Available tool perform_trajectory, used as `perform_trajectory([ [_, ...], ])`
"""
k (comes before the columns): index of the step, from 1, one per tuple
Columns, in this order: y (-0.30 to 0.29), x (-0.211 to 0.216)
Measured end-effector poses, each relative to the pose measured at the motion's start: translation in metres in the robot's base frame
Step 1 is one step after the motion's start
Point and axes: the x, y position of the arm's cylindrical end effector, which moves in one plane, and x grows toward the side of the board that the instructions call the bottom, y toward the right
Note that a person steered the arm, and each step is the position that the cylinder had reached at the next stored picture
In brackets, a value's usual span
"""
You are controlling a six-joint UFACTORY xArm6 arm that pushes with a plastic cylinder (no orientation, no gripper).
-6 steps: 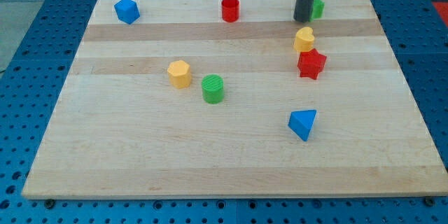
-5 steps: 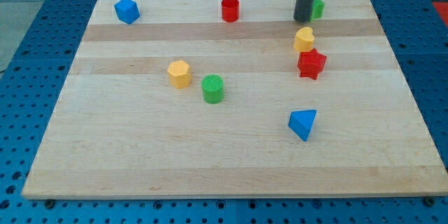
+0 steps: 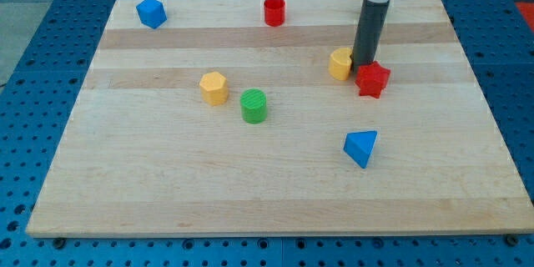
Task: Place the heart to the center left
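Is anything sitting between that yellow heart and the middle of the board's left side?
Yes. My tip is against the yellow heart on its right; leftward, the green cylinder and yellow hexagon lie near its path.

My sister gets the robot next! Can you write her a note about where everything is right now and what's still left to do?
My tip is down on the board, squeezed between the yellow heart on its left and the red star on its right.
The heart sits right of the board's middle, still far from the center left.
Done: the tip is at the heart's right side, ready to push.
Left: slide the heart leftward across the board. The yellow hexagon and green cylinder stand roughly along that way, so steer a bit above them.
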Motion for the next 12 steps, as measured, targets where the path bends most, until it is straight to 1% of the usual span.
perform_trajectory([
  [1, -0.063, 0.002],
  [2, -0.105, 0.002],
  [7, -0.141, 0.007],
  [8, -0.092, 0.0],
  [9, -0.08, -0.027],
  [10, -0.163, -0.01],
  [11, -0.205, -0.01],
  [12, -0.177, -0.013],
])
